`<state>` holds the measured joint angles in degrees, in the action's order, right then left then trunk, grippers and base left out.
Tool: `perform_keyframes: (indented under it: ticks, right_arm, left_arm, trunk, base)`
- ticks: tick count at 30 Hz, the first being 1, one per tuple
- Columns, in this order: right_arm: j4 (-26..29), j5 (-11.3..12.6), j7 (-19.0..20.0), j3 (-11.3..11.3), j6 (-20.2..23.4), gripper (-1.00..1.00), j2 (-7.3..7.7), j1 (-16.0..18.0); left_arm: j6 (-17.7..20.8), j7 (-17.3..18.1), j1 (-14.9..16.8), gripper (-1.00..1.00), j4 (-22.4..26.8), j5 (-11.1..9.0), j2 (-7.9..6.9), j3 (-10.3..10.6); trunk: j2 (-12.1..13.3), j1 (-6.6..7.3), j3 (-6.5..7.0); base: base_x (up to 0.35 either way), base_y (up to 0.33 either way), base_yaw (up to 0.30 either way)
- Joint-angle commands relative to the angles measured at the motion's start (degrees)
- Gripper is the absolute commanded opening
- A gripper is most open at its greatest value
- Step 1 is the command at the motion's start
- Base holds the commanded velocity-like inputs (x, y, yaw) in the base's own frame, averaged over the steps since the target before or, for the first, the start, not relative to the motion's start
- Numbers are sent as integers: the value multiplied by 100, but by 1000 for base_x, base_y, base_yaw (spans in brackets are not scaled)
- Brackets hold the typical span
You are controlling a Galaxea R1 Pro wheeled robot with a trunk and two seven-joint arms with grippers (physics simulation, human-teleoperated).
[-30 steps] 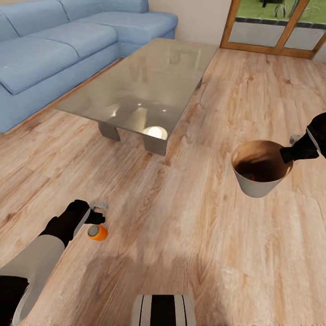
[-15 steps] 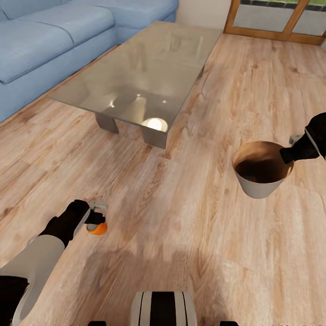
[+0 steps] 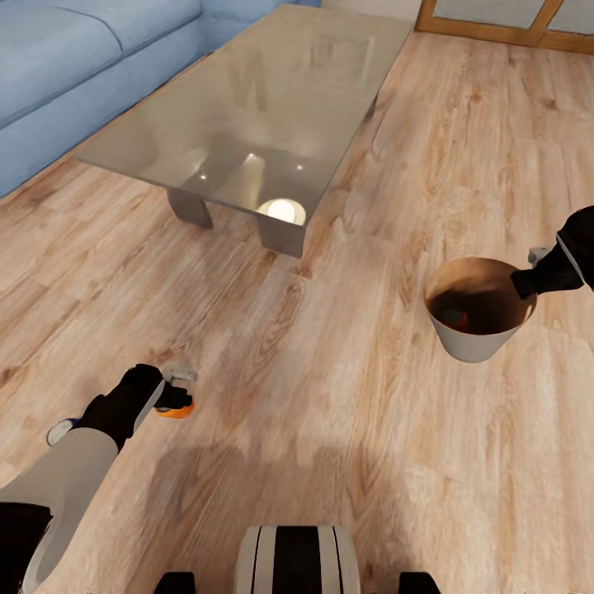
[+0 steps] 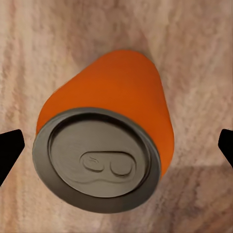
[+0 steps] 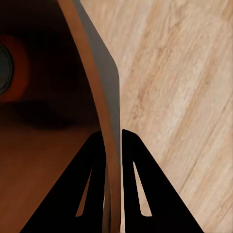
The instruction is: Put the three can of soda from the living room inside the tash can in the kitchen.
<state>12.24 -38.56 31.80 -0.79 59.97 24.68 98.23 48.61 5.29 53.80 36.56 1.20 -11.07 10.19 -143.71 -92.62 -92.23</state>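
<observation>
The wood plank floor point(image 3: 346, 429) takes up most of the head view, and against the pictures from a second ago the whole scene sits higher and closer: the camera has tipped down, so less of the blue sofa point(image 3: 74, 74) shows and the door frame is nearly cut off at the top, while the things themselves have not shifted. The glass-topped coffee table point(image 3: 256, 107) stands beside the sofa, its surface showing pale reflections. Well apart from it on the right side, the tash can point(image 3: 477, 342) is held up by its rim; the right gripper point(image 5: 112, 138) is pinched narrow on that rim, one finger inside the wall and one outside, as the right wrist view shows. Inside the bucket lies an orange can point(image 5: 8, 68), low against the brown wall. On the left side, the left gripper point(image 3: 175, 388) has come lower over the last orange can of soda point(image 4: 109, 141), which a second ago showed its full silver top and is now mostly hidden under the wrist. In the left wrist view the can stands upright on the floor between the widely spread fingertips point(image 4: 9, 148), untouched by either.
</observation>
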Motion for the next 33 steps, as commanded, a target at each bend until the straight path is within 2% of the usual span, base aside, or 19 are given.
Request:
perform_keyframes:
  ticks: [1,3,9,10,17,33]
  right_arm:
    - [0,-3,19,0,3,-100,1,4]
    - [-1,-3,19,10,3,-100,2,3]
    - [6,-3,19,32,3,-100,2,-4]
    - [6,-3,17,33,3,-100,2,-4]
    - [13,-11,10,35,3,-100,2,-7]
    - [-9,-5,16,35,3,-100,5,-14]
  left_arm:
    - [0,0,0,100,0,1,0,0]
    - [0,-1,-1,100,0,2,0,0]
    - [0,-1,-1,100,0,-5,0,-1]
    - [0,2,-1,-100,0,-10,0,-6]
    - [0,16,-1,-100,0,-26,0,-16]
    - [18,43,-1,-100,0,2,0,0]
  trunk:
    - [-2,-1,-24]
    - [-5,-6,-72]
    - [-5,-6,-76]
    - [-5,-6,-76]
    - [-5,-6,-77]
    - [17,35,278]
  base:
    - [0,0,0]
    - [0,0,0]
    - [0,0,0]
    - [0,0,0]
    - [0,0,0]
    - [0,0,0]
